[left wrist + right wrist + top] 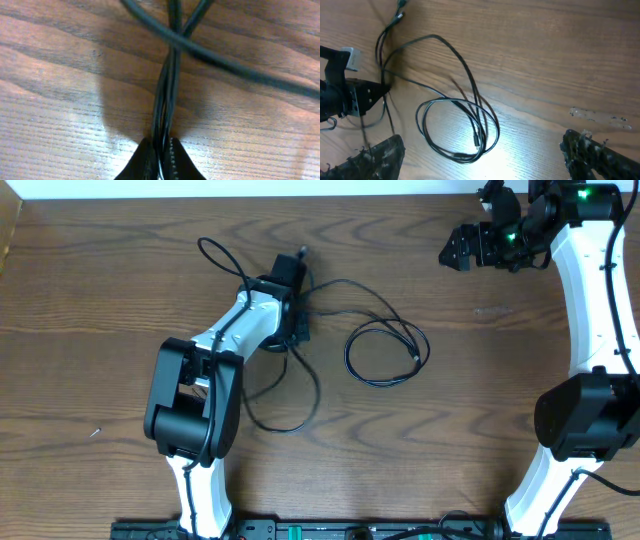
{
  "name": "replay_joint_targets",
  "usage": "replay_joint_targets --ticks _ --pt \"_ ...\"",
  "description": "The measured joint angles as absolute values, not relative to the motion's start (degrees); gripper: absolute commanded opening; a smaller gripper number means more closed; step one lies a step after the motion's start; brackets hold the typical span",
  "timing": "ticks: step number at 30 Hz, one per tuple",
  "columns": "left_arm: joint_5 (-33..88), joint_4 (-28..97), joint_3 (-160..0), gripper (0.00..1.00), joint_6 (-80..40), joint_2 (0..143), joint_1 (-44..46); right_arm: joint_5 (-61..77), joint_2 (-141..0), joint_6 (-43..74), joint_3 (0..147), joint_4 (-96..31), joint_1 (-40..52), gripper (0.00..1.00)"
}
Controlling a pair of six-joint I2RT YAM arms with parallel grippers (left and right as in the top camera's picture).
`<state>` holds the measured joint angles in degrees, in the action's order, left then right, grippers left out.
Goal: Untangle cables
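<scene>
Nearest me, the left pincer (161,159) is down on the table (100,300), clamped right shut on the black cable (167,95). It looks to have pinched two strands lying twisted together, not one, just short of where another run crosses over them. From there the cable trails out to a loose coil (347,358) lying flat around mid-table, with a small plug end inside the ring. Farther off, the right pincer (458,250) hangs wide open over the table, holding nothing. I can't make out a white cord anywhere.

The worry, as I see it, is that pulling on both strands at once would cinch that crossing tighter, or drag the whole coil along so the plug snags in the loop.
</scene>
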<state>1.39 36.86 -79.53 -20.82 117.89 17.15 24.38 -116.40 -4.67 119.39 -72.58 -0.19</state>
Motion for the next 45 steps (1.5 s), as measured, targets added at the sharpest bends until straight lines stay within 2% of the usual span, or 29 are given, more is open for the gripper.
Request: replay_joint_targets --ticks 6,16,24,45 --pt "1.34 36.88 -79.57 0.07 -16.49 113.86 17.08 24.36 -116.4 -4.67 119.39 -71.92 -0.12 0.97" --pt "1.3 35.27 -81.54 0.07 -13.85 84.9 17.08 24.16 -116.4 -4.67 119.39 -67.81 5.85 0.99" --pt "1.28 34.2 -81.49 0.07 -12.21 80.53 17.08 24.16 -116.4 -4.69 119.39 -65.49 10.76 0.99" --pt "1.1 -2.42 -81.25 0.07 -10.92 68.14 17.08 28.93 -124.14 -4.71 118.98 -62.89 15.07 0.98"
